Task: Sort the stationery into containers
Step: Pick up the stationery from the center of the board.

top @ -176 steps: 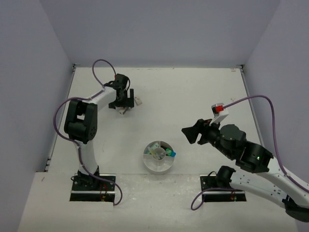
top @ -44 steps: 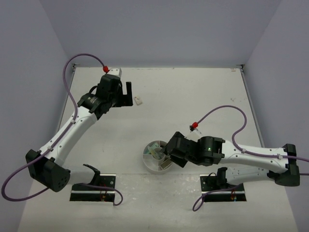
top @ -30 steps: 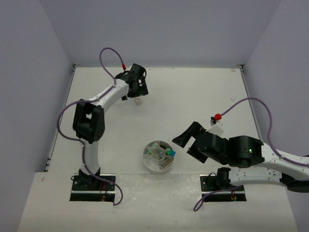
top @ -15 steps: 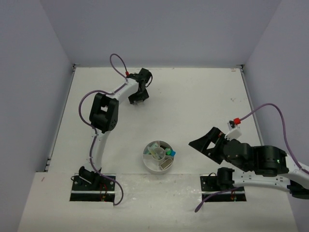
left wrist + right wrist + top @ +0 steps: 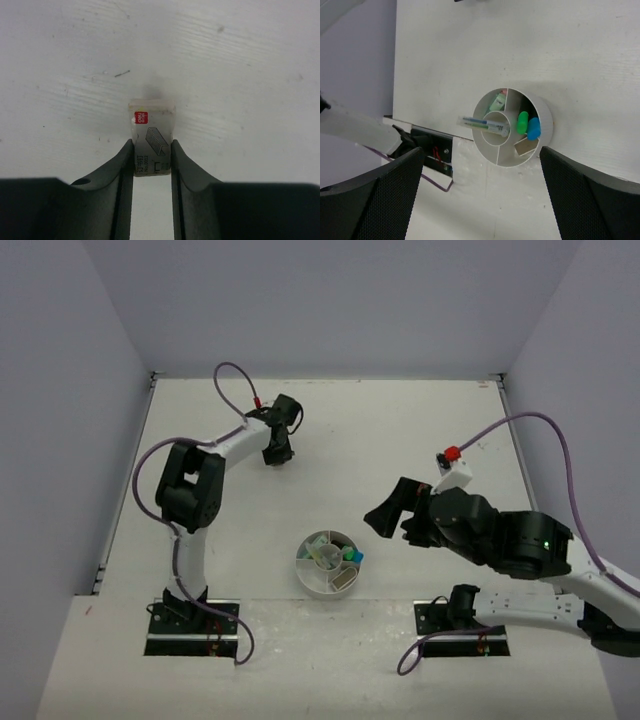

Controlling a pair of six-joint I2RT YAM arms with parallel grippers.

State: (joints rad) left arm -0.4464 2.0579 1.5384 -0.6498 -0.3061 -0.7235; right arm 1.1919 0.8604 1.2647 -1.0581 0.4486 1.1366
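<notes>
At the left, the left gripper (image 5: pixel 152 145) reaches over the far part of the table (image 5: pixel 400 430). Its two dark fingers (image 5: pixel 125 165) press on either side of a small white box (image 5: pixel 152 117) printed with a drawing of staples. The box seems to rest flat on the table, its far half sticking out past the fingertips.

In the middle, the round white dish (image 5: pixel 547 120) holds pens (image 5: pixel 480 122) lying across its centre cup. A green highlighter (image 5: pixel 522 122) and a blue highlighter (image 5: pixel 533 128) sit side by side in one wedge, and a pale eraser (image 5: pixel 522 146) sits in the next.

At the right, the right gripper (image 5: pixel 385 512) hangs with its fingers spread wide and empty, the dish showing between them.

We judge the sorting nearly done. The box looks like the last loose piece, gripped but not yet carried to the dish.
</notes>
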